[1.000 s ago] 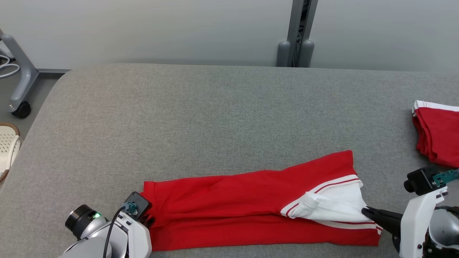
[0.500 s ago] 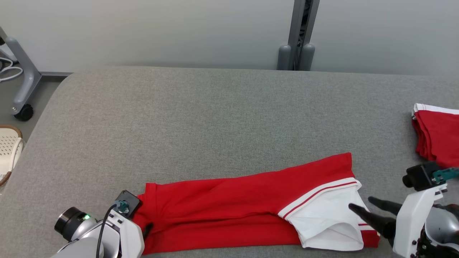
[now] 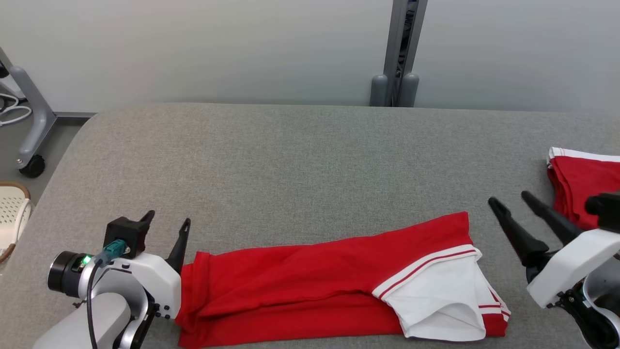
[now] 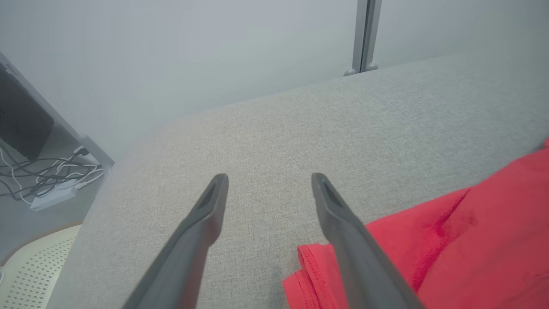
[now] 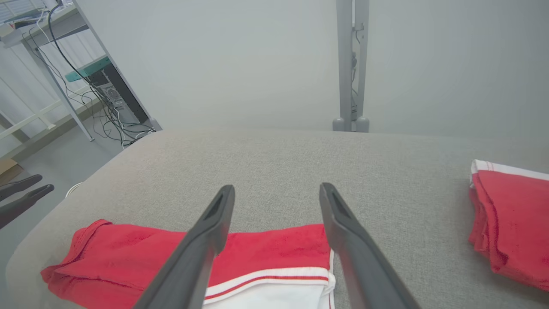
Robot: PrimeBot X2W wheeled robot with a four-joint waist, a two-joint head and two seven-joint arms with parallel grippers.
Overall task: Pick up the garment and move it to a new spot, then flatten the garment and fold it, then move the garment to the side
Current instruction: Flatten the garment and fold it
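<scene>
The garment (image 3: 310, 281) is a red shirt with a white, red-striped end, lying folded in a long strip along the near edge of the grey table (image 3: 290, 160). My left gripper (image 3: 167, 223) stands open just beyond the strip's left end, lifted off the cloth. In the left wrist view its fingers (image 4: 206, 214) are spread over bare table, with the garment (image 4: 450, 240) at the lower right. To the right of the white end, my right gripper (image 3: 511, 201) is open and empty. The right wrist view has the garment (image 5: 163, 253) below the spread fingers (image 5: 339, 214).
A second folded red garment (image 3: 583, 186) lies at the table's right edge, close to my right gripper. A grey post (image 3: 397, 48) stands behind the table. At the far left are a wheeled stand (image 3: 29, 131) and a pale perforated basket (image 3: 12, 213).
Both grippers opened, let go of the garment's ends and rose away from it. The white end dropped flat onto the red strip. The head camera also tilted slightly.
</scene>
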